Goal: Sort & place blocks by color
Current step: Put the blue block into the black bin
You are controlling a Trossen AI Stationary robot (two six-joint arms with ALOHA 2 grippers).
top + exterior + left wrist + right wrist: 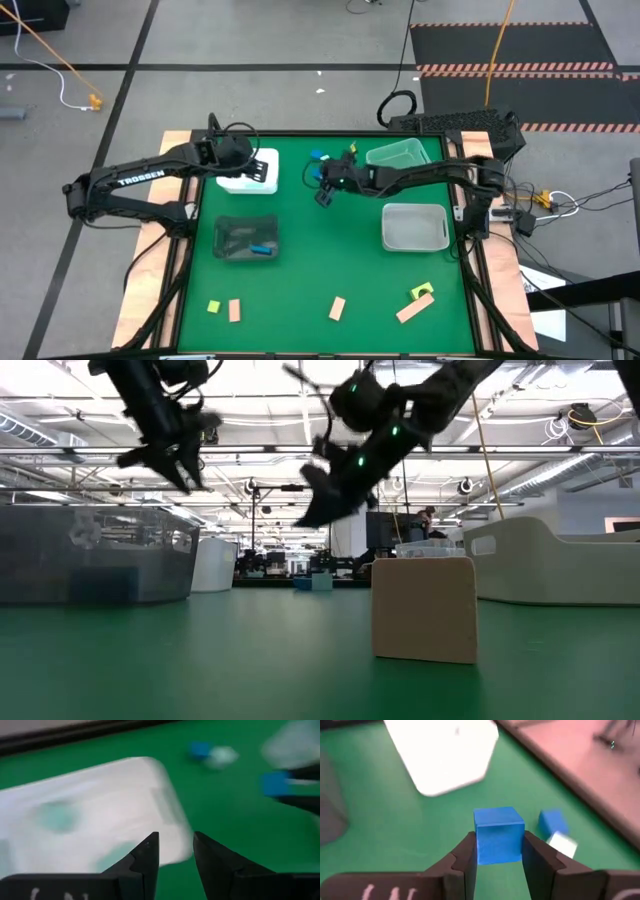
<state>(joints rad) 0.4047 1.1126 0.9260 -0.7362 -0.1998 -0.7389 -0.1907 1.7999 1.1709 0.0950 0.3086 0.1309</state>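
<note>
Right wrist view, blue cube [498,840] square between fingers [465,857]

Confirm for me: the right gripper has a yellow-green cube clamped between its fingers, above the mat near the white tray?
Not quite. The cube in the right gripper is blue, not yellow-green, as the right wrist view shows. The rest holds: it is clamped above the mat, near the white tray.

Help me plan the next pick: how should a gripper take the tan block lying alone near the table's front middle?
Grip the tan block across its two long sides, at mid-length, coming straight down. It lies flat, slightly slanted, with open green mat around it, so turn the fingers to match.
</note>
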